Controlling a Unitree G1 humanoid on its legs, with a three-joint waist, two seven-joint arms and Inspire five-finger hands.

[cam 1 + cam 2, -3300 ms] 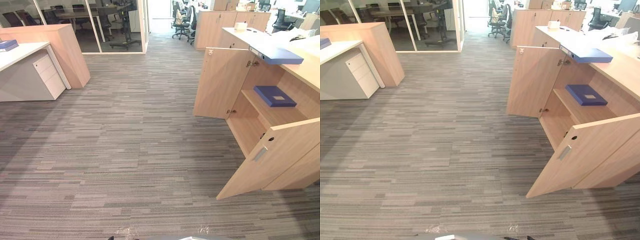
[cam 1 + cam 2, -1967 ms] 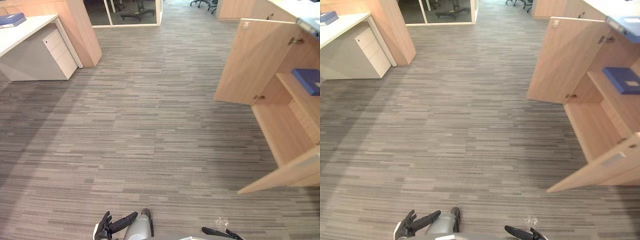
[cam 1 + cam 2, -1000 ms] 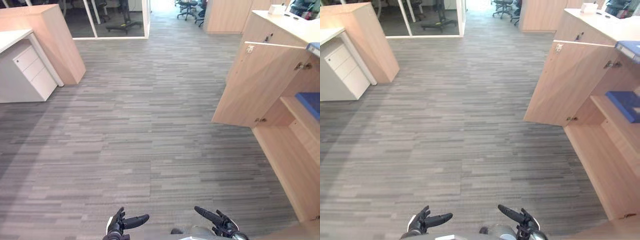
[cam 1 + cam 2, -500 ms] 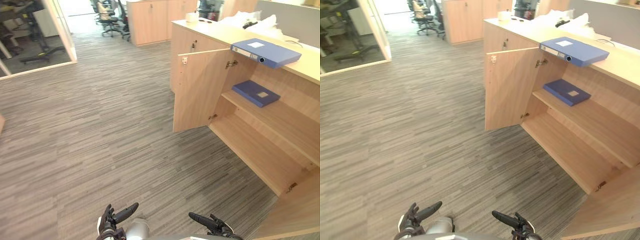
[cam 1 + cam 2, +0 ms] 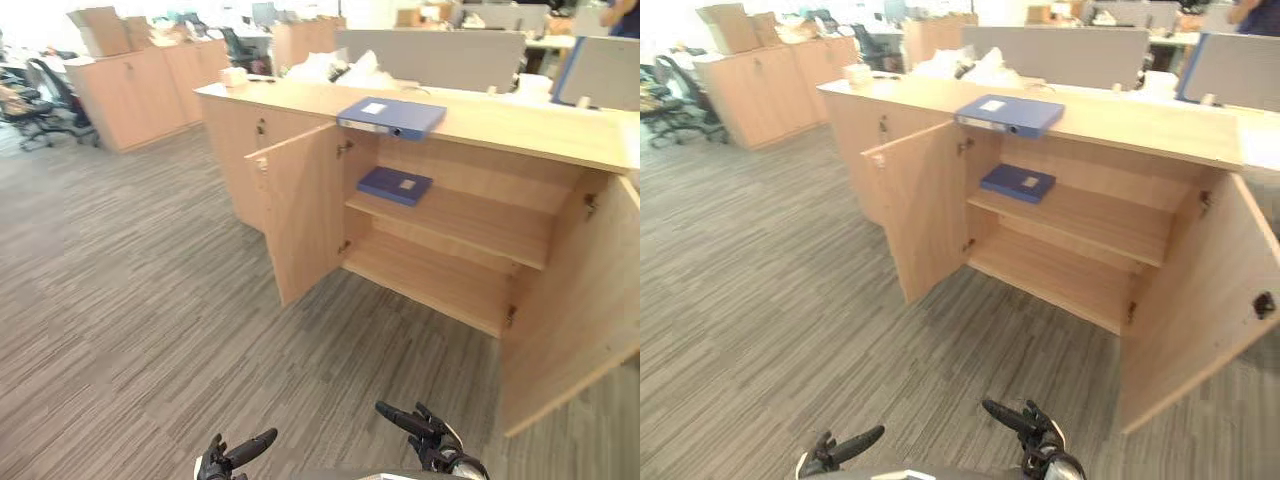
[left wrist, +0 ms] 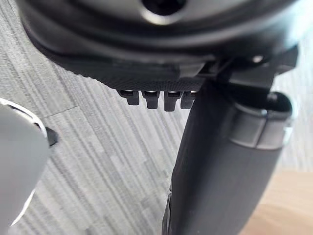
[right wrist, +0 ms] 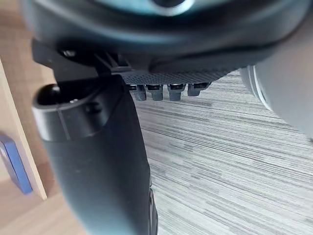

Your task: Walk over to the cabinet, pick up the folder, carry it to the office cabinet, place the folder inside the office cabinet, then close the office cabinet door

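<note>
Two folders lie well ahead of the hands, nearer the right hand (image 5: 432,437): a thick blue folder (image 5: 392,116) on the cabinet top (image 5: 500,118), and a flat blue folder (image 5: 395,185) on the upper shelf (image 5: 470,215) inside the office cabinet (image 5: 440,275), whose two doors (image 5: 300,215) stand open. The left hand (image 5: 228,458) and the right hand hang low, fingers straight and loose, holding nothing. Grey striped carpet (image 5: 130,330) lies beneath them. More cabinets (image 5: 130,95), office chairs (image 5: 40,95) and grey partitions (image 5: 430,58) stand far beyond.

- Wore matte black on the left robot hand (image 5: 228,458), white patch at its base.
- Wore the same black on the right robot hand (image 5: 425,432), silver-grey at the wrist.
- Had squared fingertips (image 6: 150,99), a thick rounded thumb (image 6: 220,166).
</note>
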